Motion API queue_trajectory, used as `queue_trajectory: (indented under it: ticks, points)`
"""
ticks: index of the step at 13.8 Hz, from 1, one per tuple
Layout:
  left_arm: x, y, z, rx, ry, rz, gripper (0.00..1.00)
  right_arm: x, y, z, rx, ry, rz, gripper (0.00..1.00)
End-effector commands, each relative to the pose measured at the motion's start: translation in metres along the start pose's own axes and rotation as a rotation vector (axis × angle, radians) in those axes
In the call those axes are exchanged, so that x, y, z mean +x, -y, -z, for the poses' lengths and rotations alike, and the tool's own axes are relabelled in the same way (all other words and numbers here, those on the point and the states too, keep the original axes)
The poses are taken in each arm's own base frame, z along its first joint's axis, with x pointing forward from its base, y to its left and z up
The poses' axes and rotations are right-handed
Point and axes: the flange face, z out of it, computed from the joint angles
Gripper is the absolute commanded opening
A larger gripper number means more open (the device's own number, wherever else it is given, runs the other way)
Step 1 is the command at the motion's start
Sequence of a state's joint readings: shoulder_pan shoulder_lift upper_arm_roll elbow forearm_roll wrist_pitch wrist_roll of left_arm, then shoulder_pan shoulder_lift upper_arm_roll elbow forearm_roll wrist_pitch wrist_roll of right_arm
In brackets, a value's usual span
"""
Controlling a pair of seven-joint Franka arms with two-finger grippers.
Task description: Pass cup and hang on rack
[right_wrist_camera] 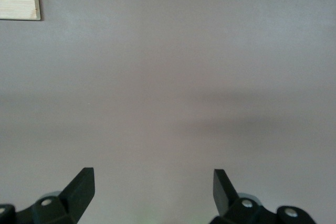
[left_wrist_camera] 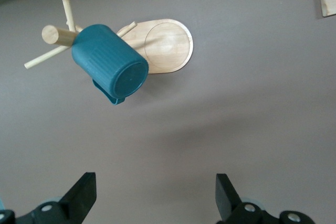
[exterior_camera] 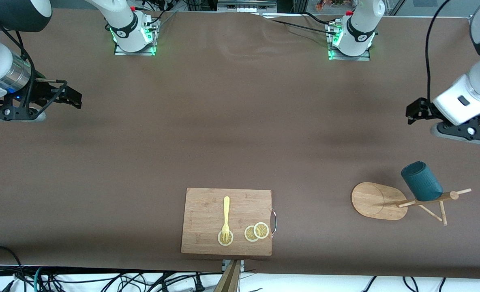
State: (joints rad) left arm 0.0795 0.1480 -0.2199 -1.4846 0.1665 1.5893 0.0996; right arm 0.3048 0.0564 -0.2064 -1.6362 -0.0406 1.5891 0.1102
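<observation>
The cup [exterior_camera: 421, 181] is seen hung on the rack [exterior_camera: 380, 200], its mouth tilted toward the post and its closed bottom shown in the left wrist view [left_wrist_camera: 110, 64]. The rack [left_wrist_camera: 165, 45] is stood near the front camera's edge of the table [exterior_camera: 240, 134], toward the left arm's end, close to that corner; its oval base is laid flat on the brown surface and thin pegs are angled out from the post beside the cup.

The left gripper [exterior_camera: 413, 111] is held in the air over bare table near the left arm's edge of the worktop, well apart from the cup. Its fingers [left_wrist_camera: 84, 192] are spread wide, with nothing between them.

The right gripper [exterior_camera: 73, 97] is held over bare table near the right arm's edge of the worktop. Its fingers [right_wrist_camera: 81, 187] are likewise spread wide and nothing is gripped.

A cutting board [exterior_camera: 227, 221] is laid near the middle of the front camera's edge of the table. A yellow fork [exterior_camera: 226, 217] is placed on it, its tines resting on one lemon slice [exterior_camera: 225, 238]. Two more lemon slices [exterior_camera: 256, 232] are overlapped beside it, toward the board's metal handle [exterior_camera: 274, 221].
</observation>
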Motion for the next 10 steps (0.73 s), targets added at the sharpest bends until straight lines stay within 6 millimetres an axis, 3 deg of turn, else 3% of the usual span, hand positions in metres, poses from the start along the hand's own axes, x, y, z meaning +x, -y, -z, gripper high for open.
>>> queue_trajectory:
  ticks: [1,3,6,10]
  points:
    - [-0.031,0.001,-0.009,-0.014,-0.092,0.042,1.0,-0.001,0.001,0.007,-0.004,-0.012,-0.004,1.0]
    - [-0.052,-0.006,-0.014,-0.032,-0.091,0.048,1.0,-0.001,0.005,0.007,-0.005,-0.01,0.002,1.0]
    - [-0.052,0.009,-0.031,-0.128,-0.023,0.104,1.0,-0.001,0.005,0.007,-0.004,-0.009,0.004,1.0]
    - [-0.048,0.01,-0.027,-0.148,-0.028,0.112,1.0,0.0,0.005,0.008,-0.003,-0.017,0.004,1.0]
